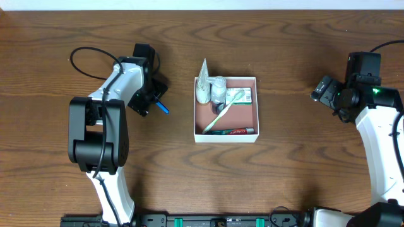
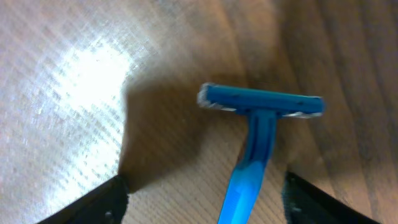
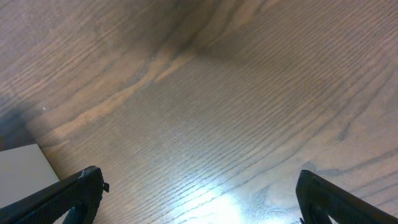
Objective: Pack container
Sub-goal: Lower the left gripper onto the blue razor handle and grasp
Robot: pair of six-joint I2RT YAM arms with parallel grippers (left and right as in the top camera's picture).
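The container (image 1: 226,139), a square white-walled box with a reddish-brown floor, sits at the table's middle. It holds a toothpaste tube (image 1: 233,132), a green toothbrush (image 1: 224,112), a green-and-white carton (image 1: 243,95), small white bottles (image 1: 217,90) and a white tube (image 1: 202,82). A blue razor (image 1: 163,107) lies on the table left of the container. My left gripper (image 1: 151,101) is open and low over the razor. In the left wrist view the razor's handle (image 2: 249,180) runs between the two fingers (image 2: 205,199), untouched. My right gripper (image 1: 324,92) is open and empty, far right of the container.
The right wrist view shows bare wood between the fingers (image 3: 199,199) and a white corner of the container (image 3: 22,165) at the left edge. A black cable (image 1: 85,63) loops behind the left arm.
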